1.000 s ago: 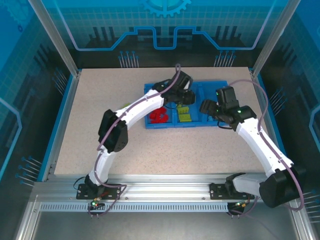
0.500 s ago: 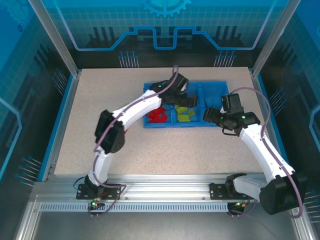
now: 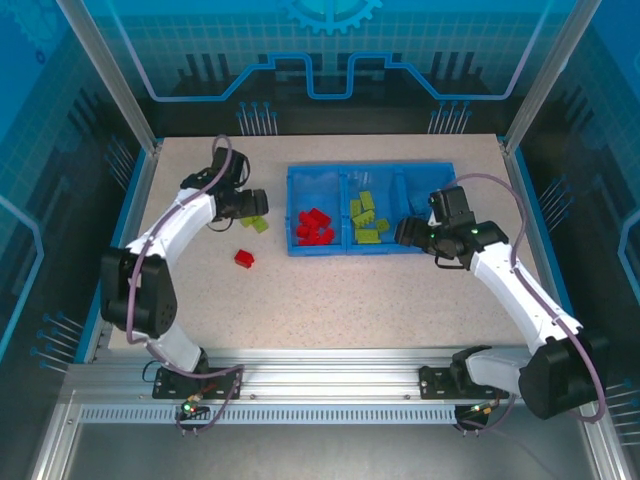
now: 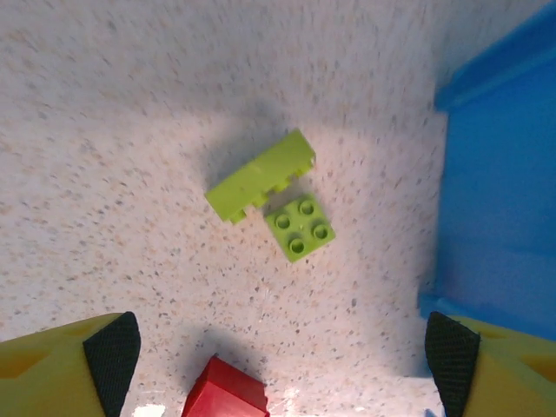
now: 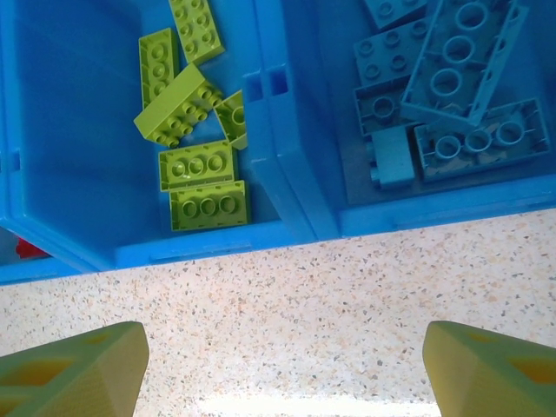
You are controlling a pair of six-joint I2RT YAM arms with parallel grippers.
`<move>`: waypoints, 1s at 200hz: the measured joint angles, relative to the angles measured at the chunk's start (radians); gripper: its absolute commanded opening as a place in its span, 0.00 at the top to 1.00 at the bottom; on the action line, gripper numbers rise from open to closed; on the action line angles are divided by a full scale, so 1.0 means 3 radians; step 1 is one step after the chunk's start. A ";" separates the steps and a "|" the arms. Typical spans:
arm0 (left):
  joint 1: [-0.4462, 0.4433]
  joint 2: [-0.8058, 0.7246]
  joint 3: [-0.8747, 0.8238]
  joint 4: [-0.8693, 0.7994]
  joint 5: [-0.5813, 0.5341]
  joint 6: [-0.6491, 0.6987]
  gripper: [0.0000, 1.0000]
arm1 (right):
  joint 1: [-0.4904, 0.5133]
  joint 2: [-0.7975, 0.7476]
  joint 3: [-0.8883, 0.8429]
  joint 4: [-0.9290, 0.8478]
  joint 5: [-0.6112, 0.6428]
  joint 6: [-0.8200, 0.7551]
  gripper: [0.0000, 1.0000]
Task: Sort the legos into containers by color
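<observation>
Under my spread left gripper [image 4: 282, 360], bare table [image 4: 122, 130] lies free around two green bricks [image 4: 276, 195], bounded by a red brick [image 4: 226, 395] close by and the tray wall [image 4: 491, 165] to the right.

- A robotics lab test cell, not a home or a shop
- A speckled bench [image 3: 330, 300] is boxed in by aluminium posts [image 3: 105, 75] and clear blue-tinted panels [image 3: 330, 60] at 12, 9 and 3 o'clock; the 12 o'clock one is printed with a gear and circuit-line pattern
- A slotted aluminium rail [image 3: 330, 385] runs along the 6 o'clock edge, with two white robot arms bolted to it: left arm [image 3: 180, 225], right arm [image 3: 510, 285]
- Purple cables [image 3: 222, 150] loop along both arms
</observation>
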 measured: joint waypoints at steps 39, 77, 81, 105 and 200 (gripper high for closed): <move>0.0053 0.0436 0.0123 -0.0013 0.0164 0.0380 0.17 | 0.0046 0.0045 0.0025 -0.0017 0.0027 -0.0003 0.15; 0.0233 0.0738 0.0290 -0.0020 0.0224 0.0601 0.22 | 0.0046 0.0045 0.0032 -0.0028 0.0041 -0.0003 0.15; 0.0249 0.0765 0.0301 -0.0014 0.0225 0.0615 0.22 | 0.0046 0.0045 0.0032 -0.0029 0.0039 -0.0003 0.15; 0.0286 0.0835 0.0318 -0.0018 0.0226 0.0650 0.29 | 0.0046 0.0045 0.0032 -0.0028 0.0039 -0.0001 0.15; 0.0286 0.1183 0.0641 -0.0019 0.0234 0.0778 0.41 | 0.0046 0.0072 0.0039 -0.0058 0.0113 0.0000 0.15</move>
